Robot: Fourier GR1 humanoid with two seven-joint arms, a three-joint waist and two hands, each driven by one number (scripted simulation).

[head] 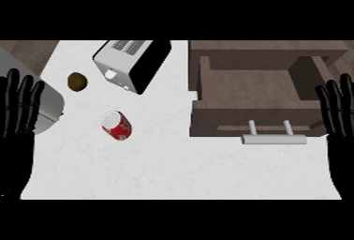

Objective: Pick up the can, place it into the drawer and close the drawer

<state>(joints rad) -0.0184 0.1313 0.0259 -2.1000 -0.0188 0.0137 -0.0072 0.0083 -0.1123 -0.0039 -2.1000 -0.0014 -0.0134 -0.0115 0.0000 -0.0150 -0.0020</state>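
A red and white can (pixel 116 125) lies on the white counter (pixel 173 164), left of centre. The brown drawer (pixel 252 82) stands pulled open at the upper right, its inside bare, with a pale bar handle (pixel 274 138) on its front. My left hand (pixel 17 105) rests open at the left edge, fingers up, well left of the can. At the right edge my right hand (pixel 339 110) rests open, fingers up, beside the drawer's right wall. Neither hand touches anything.
A silver and black toaster (pixel 131 63) sits at the back, above the can. A small brown round object (pixel 77 81) lies to its left. A grey rounded appliance (pixel 48 105) shows partly behind the left hand.
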